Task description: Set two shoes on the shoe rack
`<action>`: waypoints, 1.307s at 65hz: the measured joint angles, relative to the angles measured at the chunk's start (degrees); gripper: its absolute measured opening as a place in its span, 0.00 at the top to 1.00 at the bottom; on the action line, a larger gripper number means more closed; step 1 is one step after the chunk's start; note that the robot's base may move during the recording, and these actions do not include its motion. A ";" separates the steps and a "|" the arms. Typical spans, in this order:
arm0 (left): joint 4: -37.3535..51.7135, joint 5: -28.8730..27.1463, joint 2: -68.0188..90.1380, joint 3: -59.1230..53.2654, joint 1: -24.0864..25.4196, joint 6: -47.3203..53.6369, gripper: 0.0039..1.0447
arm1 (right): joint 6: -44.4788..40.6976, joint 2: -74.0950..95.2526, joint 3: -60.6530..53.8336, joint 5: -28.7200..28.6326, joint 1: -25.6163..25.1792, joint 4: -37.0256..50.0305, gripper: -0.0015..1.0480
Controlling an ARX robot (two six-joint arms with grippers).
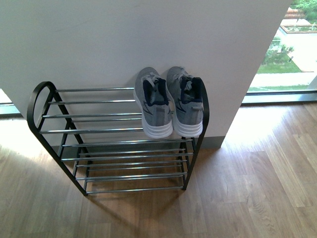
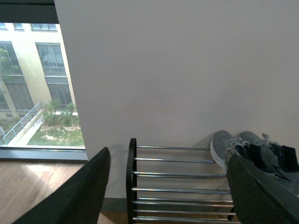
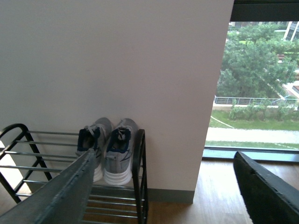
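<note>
One rack [image 1: 89, 116] holds two sneakers [image 1: 157, 111], apparently touching; left hand [image 2: 168, 153] and right hand [image 3: 164, 153] both spread, empty.

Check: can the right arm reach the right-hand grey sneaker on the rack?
Probably yes. The right gripper is open, and nothing covers the sneaker from above or in front; only the rack's end loop crowds its outer side.

A left shoe [image 1: 155, 110] and a right shoe [image 1: 187, 103] are seen on the top shelf of the shoe rack [image 1: 94, 116]. Both are grey, with white soles and dark blue insides. They are set side by side at the right end, heels to the front, toes to the wall [image 1: 99, 39]. The rack is made of a black frame and shiny bars.
</note>
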 joint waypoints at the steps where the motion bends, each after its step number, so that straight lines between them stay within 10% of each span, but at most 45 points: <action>1: -0.02 0.02 0.00 0.00 0.00 0.00 0.12 | 0.00 0.00 0.00 0.00 0.00 0.00 0.08; 85: 0.00 0.15 -0.02 0.00 0.04 0.17 0.09 | 0.00 0.02 0.00 0.15 0.13 -0.11 0.09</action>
